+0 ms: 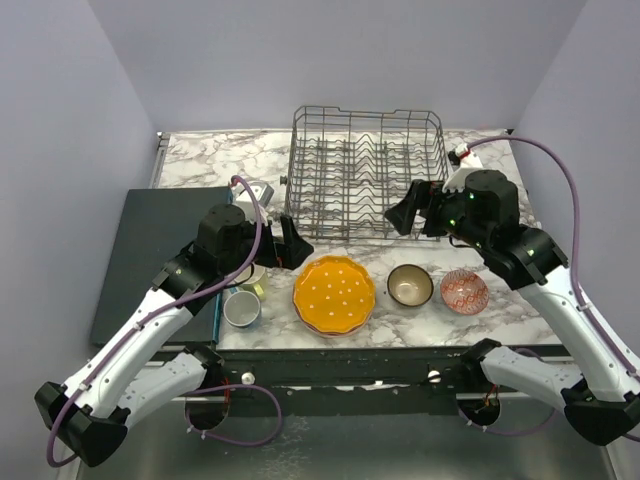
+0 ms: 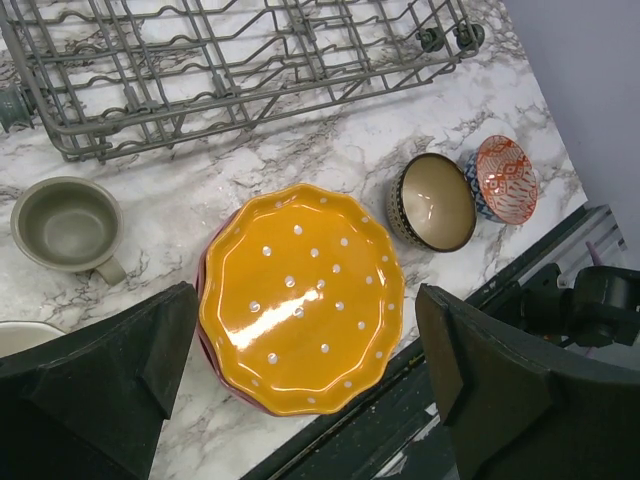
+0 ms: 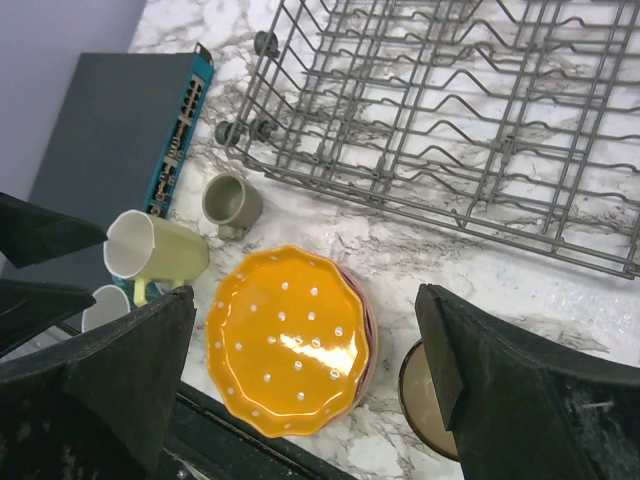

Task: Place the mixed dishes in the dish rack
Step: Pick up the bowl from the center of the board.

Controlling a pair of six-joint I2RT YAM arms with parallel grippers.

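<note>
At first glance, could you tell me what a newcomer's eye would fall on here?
The scalloped orange plate with white dots glows at the near middle of the marble table. Behind it sits the grey wire dish rack, holding no dishes. The left gripper and right gripper hang open above the table.

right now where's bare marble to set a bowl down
Bare marble left of the dish rack, behind the dark mat, and the strip between rack and brown bowl. Crowded front left: grey mug and yellow mug beside the orange plate.
</note>
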